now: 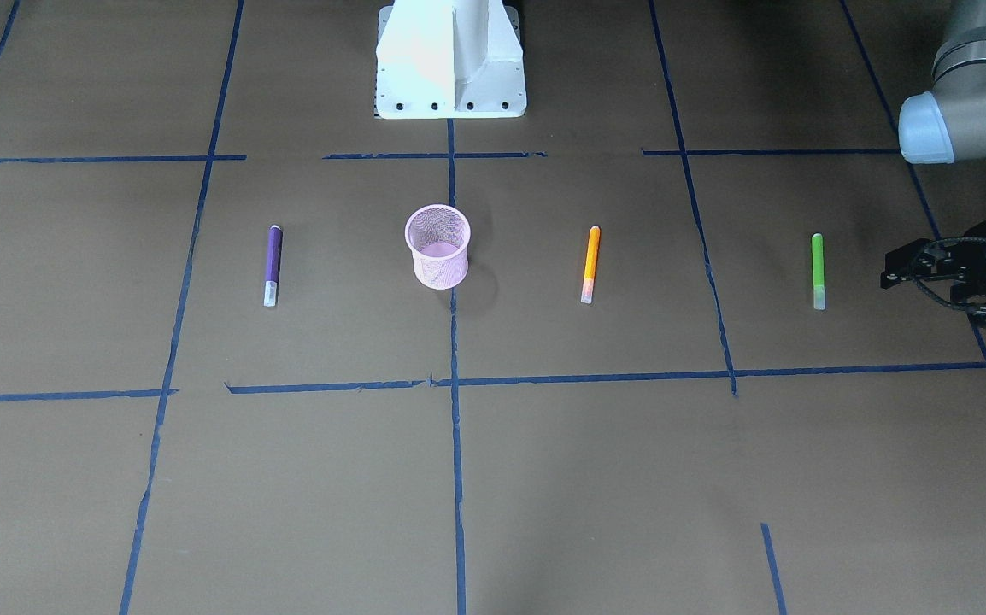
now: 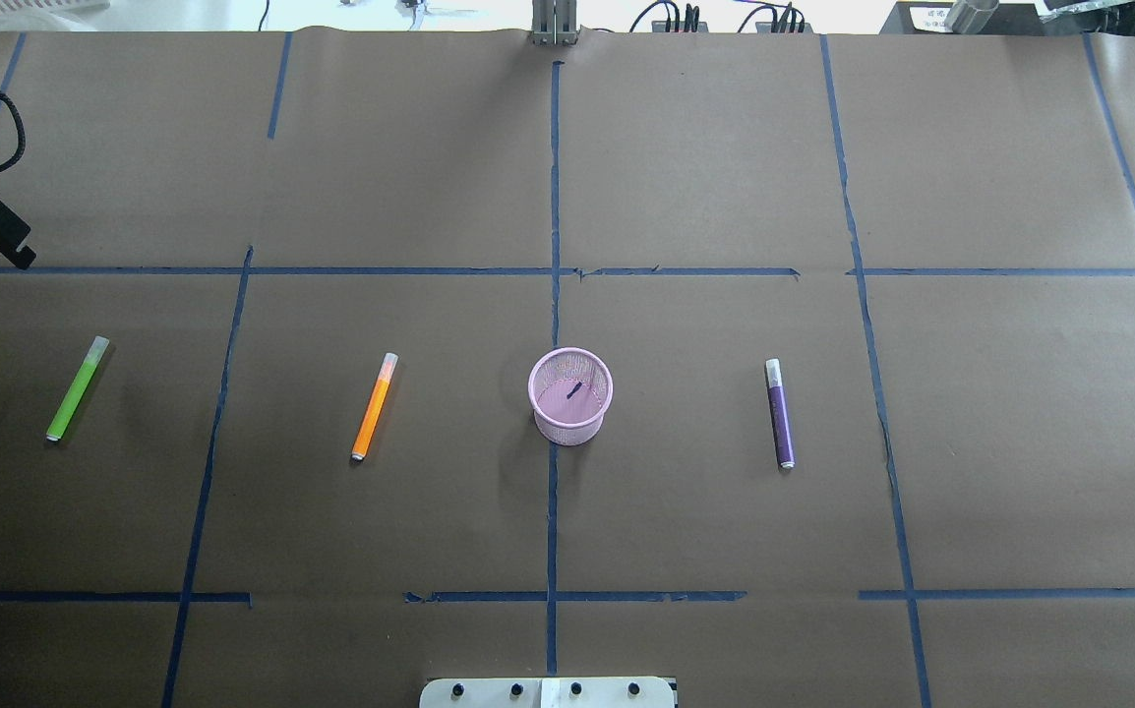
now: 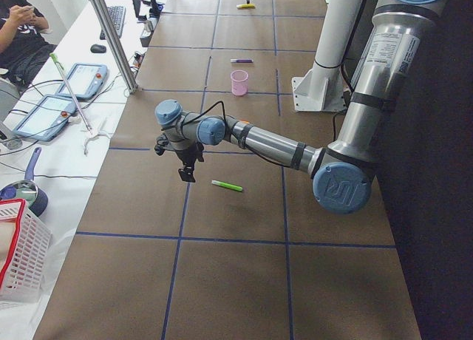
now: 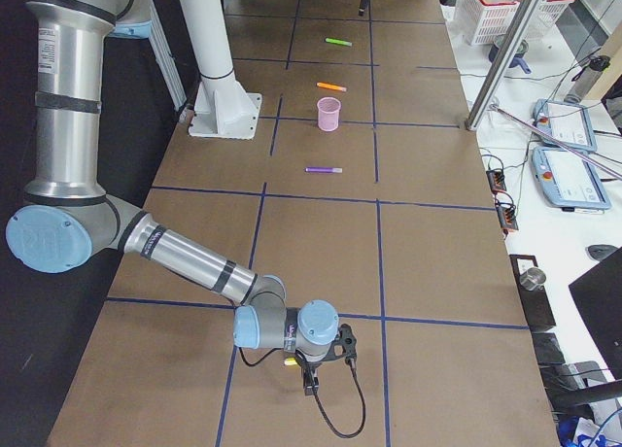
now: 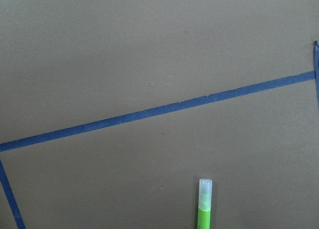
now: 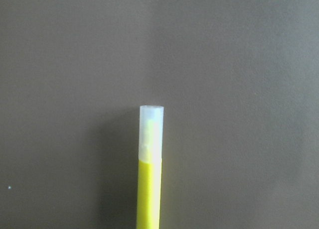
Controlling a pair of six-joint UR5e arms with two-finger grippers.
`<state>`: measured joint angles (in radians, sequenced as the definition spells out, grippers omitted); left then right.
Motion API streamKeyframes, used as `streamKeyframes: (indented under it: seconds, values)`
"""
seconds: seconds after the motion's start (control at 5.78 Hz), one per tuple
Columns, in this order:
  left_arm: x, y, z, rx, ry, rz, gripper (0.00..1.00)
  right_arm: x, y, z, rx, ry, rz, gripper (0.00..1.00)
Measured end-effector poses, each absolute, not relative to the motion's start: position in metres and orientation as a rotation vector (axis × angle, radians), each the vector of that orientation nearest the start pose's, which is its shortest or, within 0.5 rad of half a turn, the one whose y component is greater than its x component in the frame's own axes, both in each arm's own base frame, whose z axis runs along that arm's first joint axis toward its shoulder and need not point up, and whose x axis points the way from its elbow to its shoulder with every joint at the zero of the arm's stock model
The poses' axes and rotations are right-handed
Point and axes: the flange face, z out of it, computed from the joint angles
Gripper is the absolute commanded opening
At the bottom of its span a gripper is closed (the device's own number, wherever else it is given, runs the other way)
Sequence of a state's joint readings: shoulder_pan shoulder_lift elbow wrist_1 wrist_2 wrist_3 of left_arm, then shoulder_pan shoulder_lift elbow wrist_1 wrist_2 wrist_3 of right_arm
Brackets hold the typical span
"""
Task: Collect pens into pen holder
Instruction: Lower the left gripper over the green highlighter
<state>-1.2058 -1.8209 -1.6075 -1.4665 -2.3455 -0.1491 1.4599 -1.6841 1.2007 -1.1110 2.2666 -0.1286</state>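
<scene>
Pen point(image 6: 149, 169) (yellow) half beyond frame edge

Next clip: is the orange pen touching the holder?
Apart. The overhead view shows the orange pen lying flat well to the left of the holder, with a wide gap between them.

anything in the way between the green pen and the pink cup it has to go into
Yes: the orange pen lies flat between the green pen and the pink mesh cup, roughly in line. It is low, so a lifted carry should probably pass over it. Nothing else shows there.
</scene>
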Motion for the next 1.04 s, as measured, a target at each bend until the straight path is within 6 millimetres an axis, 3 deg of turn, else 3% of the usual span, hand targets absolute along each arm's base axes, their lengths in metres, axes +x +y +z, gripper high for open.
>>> streamKeyframes:
  seconds: [0.69,1.04]
  values:
    - [0.160,-0.574,0.517,-0.037,0.793,0.289,1.00,0.008,-0.404,0.851,-0.004,-0.703,-0.266,1.00]
    - [0.199,-0.563,0.506,-0.057,0.799,0.313,1.00,0.006,-0.410,0.847,0.004,-0.709,-0.268,1.00]
